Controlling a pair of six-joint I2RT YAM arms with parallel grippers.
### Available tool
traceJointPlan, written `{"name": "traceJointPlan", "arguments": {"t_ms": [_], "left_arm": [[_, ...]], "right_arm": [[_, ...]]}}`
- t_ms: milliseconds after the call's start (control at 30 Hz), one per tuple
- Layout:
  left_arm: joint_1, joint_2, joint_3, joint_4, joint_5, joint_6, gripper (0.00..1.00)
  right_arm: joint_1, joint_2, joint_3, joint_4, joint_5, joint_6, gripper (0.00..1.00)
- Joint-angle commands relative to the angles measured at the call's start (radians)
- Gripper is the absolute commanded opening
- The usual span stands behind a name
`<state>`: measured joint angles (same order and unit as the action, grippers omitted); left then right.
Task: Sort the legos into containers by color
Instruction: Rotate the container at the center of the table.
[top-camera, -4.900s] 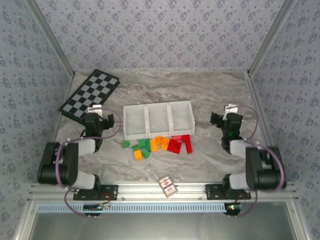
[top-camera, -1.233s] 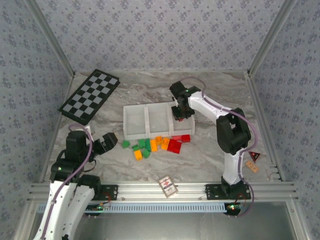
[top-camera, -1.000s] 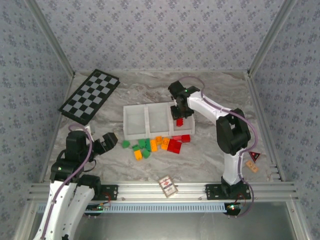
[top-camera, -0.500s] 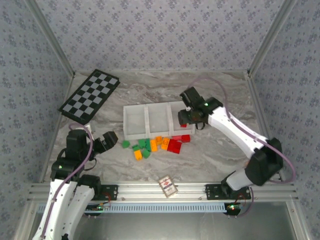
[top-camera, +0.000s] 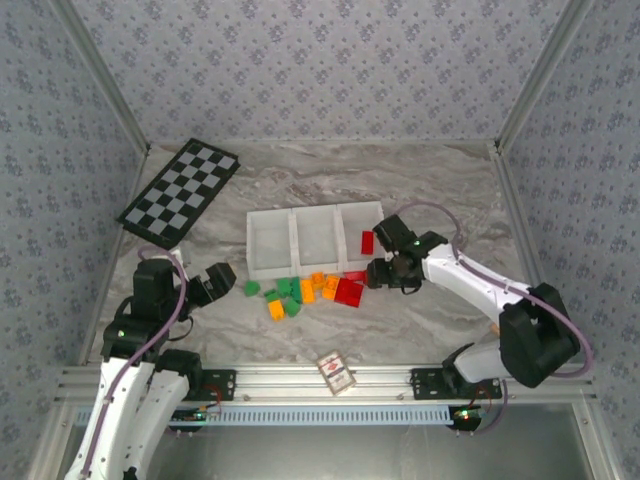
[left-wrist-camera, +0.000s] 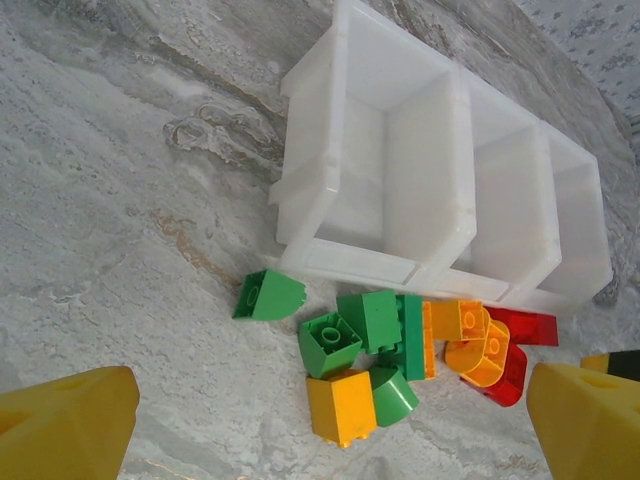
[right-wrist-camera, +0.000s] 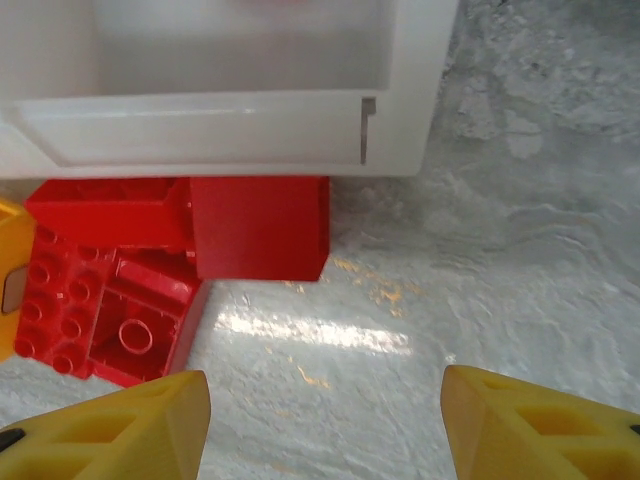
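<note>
- Legos (top-camera: 305, 290) are heaped on the worktop (top-camera: 420, 180), just in front of the containers (top-camera: 249, 240): green at the left end, orange in the middle, red at the right.
- Three compartments are counted. One red brick (top-camera: 367, 242) lies in the right one, so red is judged to be assigned there.
- Loose count: about five green, four orange, three or four red (overlapping, not certain).
- Right tool (top-camera: 382, 272): jaws apart, nothing held, set low by the red cluster (right-wrist-camera: 110, 290). It is judged to be lined up for another red.
- Left tool (top-camera: 213, 280): spread wide, nothing held, kept back near the green end, likely to stay clear of the right arm.

No legible text or labels anywhere.
</note>
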<state>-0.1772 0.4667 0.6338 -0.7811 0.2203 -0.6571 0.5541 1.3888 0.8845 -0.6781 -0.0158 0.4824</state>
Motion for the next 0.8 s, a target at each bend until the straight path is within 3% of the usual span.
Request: {"name": "traceJointPlan", "arguments": {"t_ms": [0, 533, 767], "left_arm": [[-0.004, 0.000, 0.003, 0.020, -0.007, -0.012, 1.00], [-0.004, 0.004, 0.000, 0.021, -0.004, -0.015, 1.00], [-0.003, 0.007, -0.002, 0.026, -0.004, -0.013, 1.00]], "right_arm": [[-0.038, 0.037, -0.017, 0.113, -0.091, -0.023, 0.64], [-0.117, 0.208, 0.080, 0.163, -0.132, -0.115, 0.62], [-0.080, 0.207, 0.092, 0.125, -0.093, -0.107, 0.62]]}}
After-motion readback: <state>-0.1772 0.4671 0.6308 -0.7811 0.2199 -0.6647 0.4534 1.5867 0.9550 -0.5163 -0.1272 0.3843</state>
